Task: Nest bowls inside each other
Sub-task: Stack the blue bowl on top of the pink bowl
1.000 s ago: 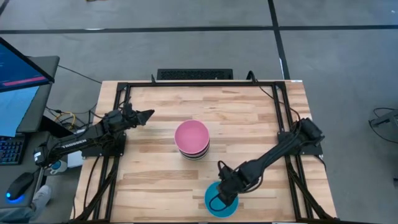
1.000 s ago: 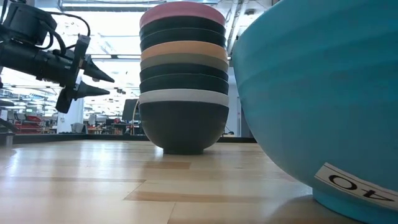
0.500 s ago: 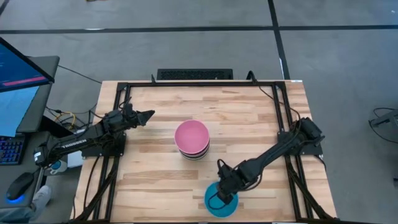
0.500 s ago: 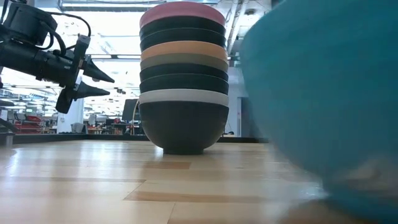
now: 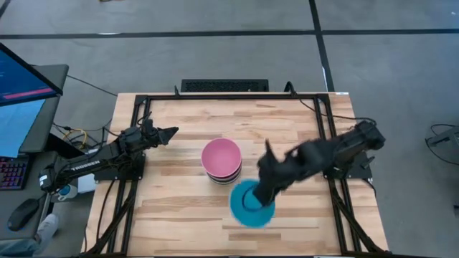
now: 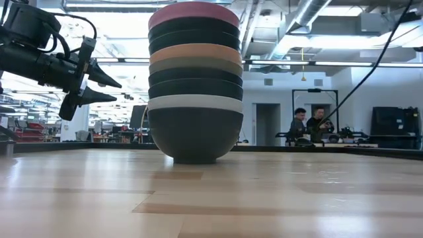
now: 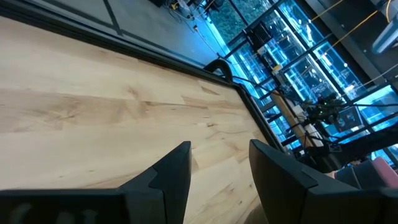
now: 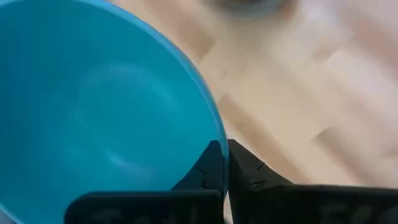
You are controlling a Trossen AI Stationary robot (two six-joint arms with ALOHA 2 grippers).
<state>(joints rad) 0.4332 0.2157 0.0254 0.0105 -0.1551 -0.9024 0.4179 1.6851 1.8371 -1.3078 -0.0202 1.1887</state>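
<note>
- A pale wooden tabletop (image 5: 179,208) in a black frame stands on a grey floor; in the low view a workshop hall with two people far off lies behind it.
- Mid-tabletop stands the stack of bowls (image 6: 195,82), nested, pink on top, white band near the base.
- The right pincer (image 8: 225,163) is clamped on the rim of the blue bowl (image 5: 251,203), one finger inside, one outside; the bowl is off the wood, just beside the stack on its near side.
- The left pincer (image 5: 171,132) hangs open over the tabletop's left part, well apart from the stack.
- Risk: a grip on one thin rim edge lets the bowl swing or slip out, likely if the arm moves fast.
- Risk: carried too low, the blue bowl could hit the pink rim and shove or topple the tall stack.
- Risk: released off-centre or tilted, it could sit crooked on the pink bowl or slide off.
- Risk: the inner finger may catch between bowls on release and drag the top bowl up.
</note>
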